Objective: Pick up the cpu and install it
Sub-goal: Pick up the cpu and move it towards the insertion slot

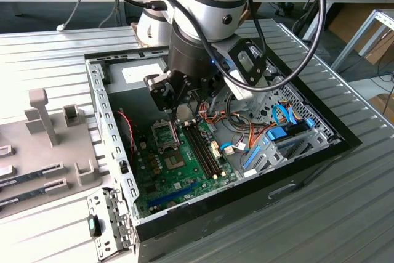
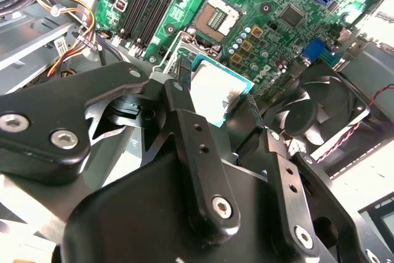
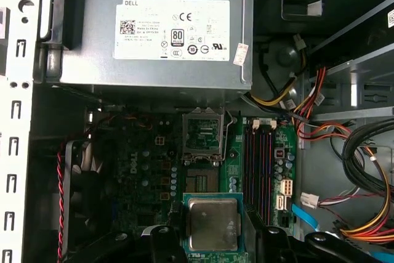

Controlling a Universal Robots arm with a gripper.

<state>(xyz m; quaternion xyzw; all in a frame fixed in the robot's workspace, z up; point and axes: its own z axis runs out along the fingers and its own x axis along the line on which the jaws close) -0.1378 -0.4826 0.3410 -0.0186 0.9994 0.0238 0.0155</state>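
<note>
Cpu (image 2: 218,93) gripped between fingers (image 2: 183,75) at opposite edges, above motherboard (image 2: 280,35) near socket (image 2: 215,20).

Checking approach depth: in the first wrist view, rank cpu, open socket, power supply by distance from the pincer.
1. cpu: held in the pincer.
2. socket: on the green board, just beyond the cpu.
3. power supply: farthest, past the socket.
</note>
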